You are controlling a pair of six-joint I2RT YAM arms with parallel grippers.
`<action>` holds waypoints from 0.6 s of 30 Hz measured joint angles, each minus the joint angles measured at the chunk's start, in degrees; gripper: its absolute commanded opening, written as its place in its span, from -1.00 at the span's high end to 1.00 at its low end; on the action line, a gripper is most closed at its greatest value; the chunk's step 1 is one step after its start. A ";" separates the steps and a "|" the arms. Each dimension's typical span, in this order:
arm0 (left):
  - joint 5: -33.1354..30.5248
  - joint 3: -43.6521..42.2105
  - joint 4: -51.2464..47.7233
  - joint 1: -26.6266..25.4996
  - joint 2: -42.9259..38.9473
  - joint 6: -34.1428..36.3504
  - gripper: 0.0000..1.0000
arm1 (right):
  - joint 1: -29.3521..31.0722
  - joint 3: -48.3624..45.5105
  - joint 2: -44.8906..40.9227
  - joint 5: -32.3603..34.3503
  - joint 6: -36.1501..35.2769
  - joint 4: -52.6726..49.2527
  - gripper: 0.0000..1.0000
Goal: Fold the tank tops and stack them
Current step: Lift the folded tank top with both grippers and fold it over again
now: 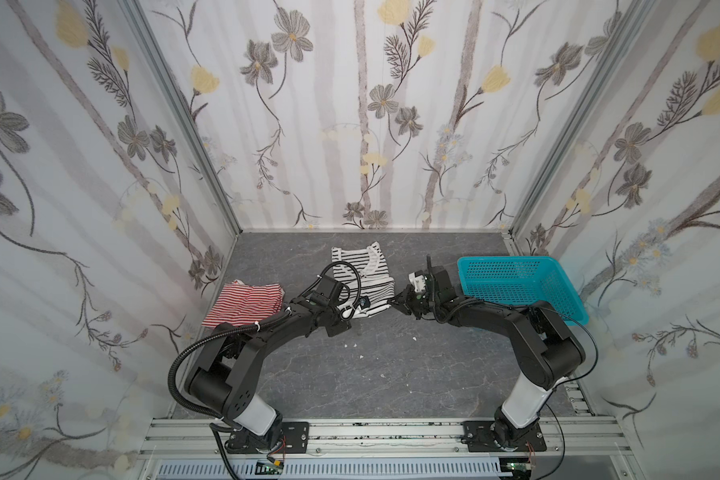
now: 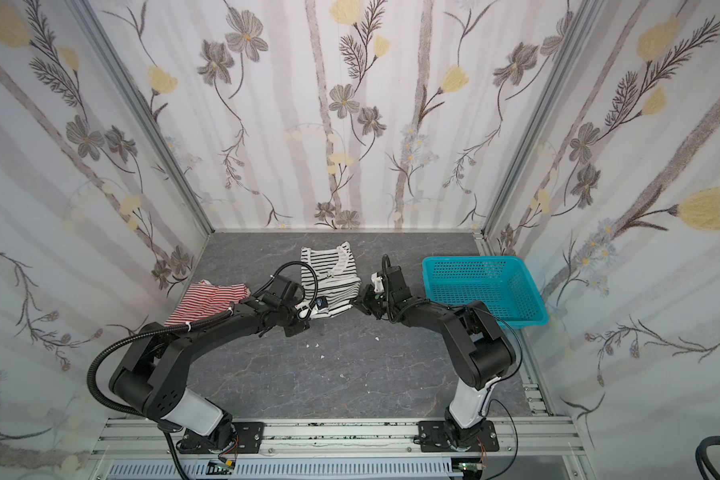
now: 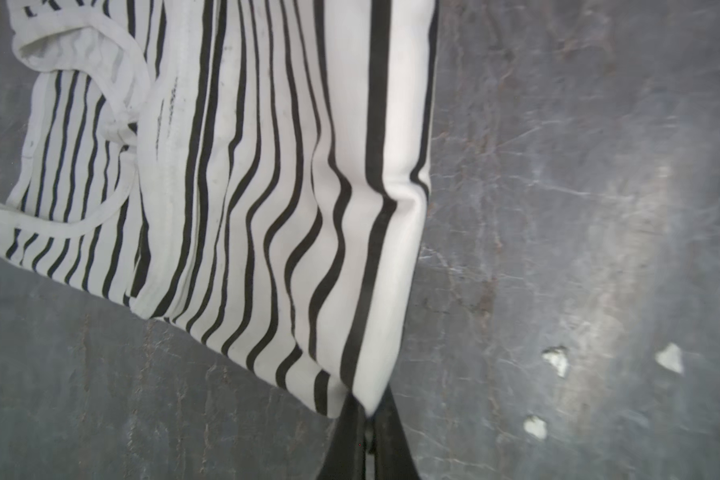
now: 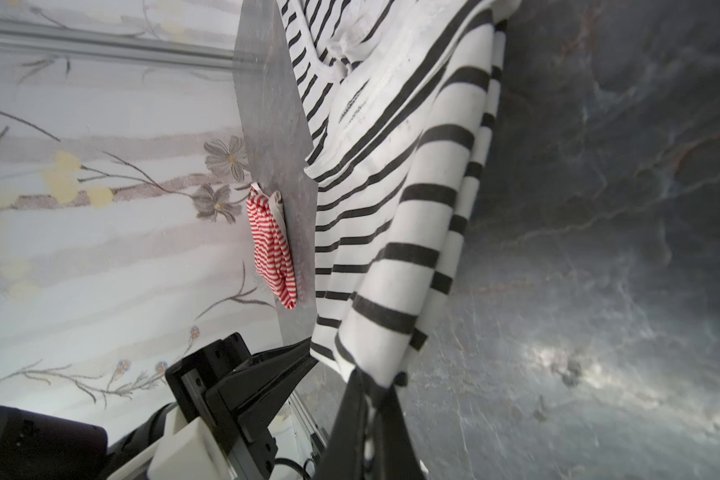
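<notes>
Mid-fold on the black-and-white tank top, by the look of it. Sitting around the middle of the bench, a bit toward the back wall, neckline end farthest from the arms and lying flat, near edge pinched at both corners.

Got the left gripper with its fingers pressed together on the near left corner, cloth wedged right in the tips in the left wrist view. Can't tell how far off the bench that corner is. Same deal with the right gripper: clamped on the other near corner, with the fabric bunched, draping off it and clearly raised. Not much of either grip to make out in both top views, just two wrists meeting at that near edge.

Over on the left, close to the side wall and well apart from the one being worked: the red-and-white tank top. Looks folded into a compact rectangle already, though hard to vouch for how tidy. On the right, a turquoise basket, seemingly with nothing in it.

So probably one top done, second one halfway. Next move calls for lifting both corners together, carrying them level toward the neckline and laying that near edge down over it, keeping the span taut to avoid sag or twist in the middle. Soft knit, so likely to stretch and droop with uneven lifting. After that, stacking one folded top onto the other.
</notes>
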 measured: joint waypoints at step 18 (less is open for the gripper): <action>23.69 7.82 -31.41 -9.64 -14.32 -2.14 1.00 | 1.86 -9.05 -33.53 0.39 -2.45 -22.40 1.00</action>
